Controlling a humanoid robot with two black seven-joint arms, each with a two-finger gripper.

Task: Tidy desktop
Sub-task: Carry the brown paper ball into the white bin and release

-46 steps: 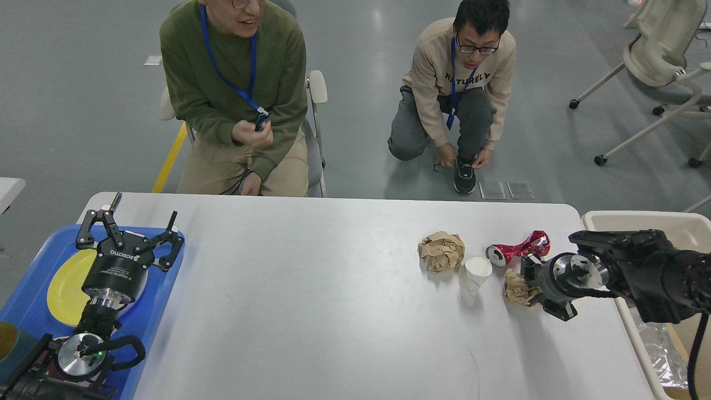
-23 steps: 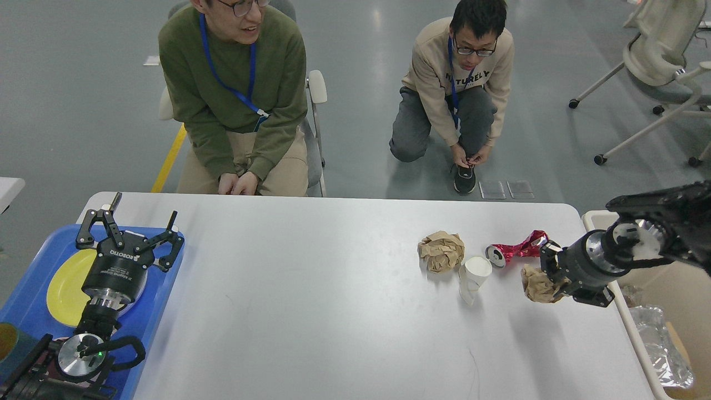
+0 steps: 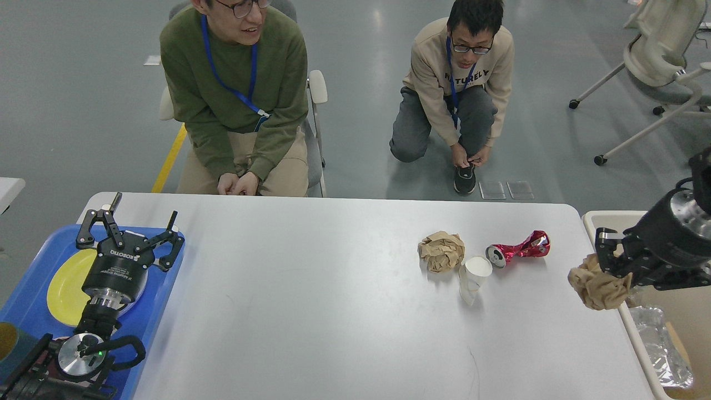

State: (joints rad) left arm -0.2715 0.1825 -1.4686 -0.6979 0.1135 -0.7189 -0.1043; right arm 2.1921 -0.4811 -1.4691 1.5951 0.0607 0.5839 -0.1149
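The white desktop (image 3: 311, 300) fills the middle of the head view. On its right part lie a crumpled brown paper ball (image 3: 441, 251), a white paper cup (image 3: 472, 278) and a crushed red can (image 3: 517, 247). My right gripper (image 3: 608, 266) is shut on a second crumpled brown paper ball (image 3: 599, 288) and holds it in the air over the desktop's right edge, next to the beige bin (image 3: 633, 319). My left gripper (image 3: 130, 230) is open and empty above the blue tray (image 3: 33, 300) at the left.
A yellow plate (image 3: 64, 289) lies on the blue tray. The beige bin holds crumpled foil (image 3: 664, 350). Two people sit and crouch behind the desktop's far edge. Office chairs stand at the far right.
My right gripper has lifted the brown paper ball off the desktop and carried it right, to the desktop's right edge by the bin. The left arm has not moved.
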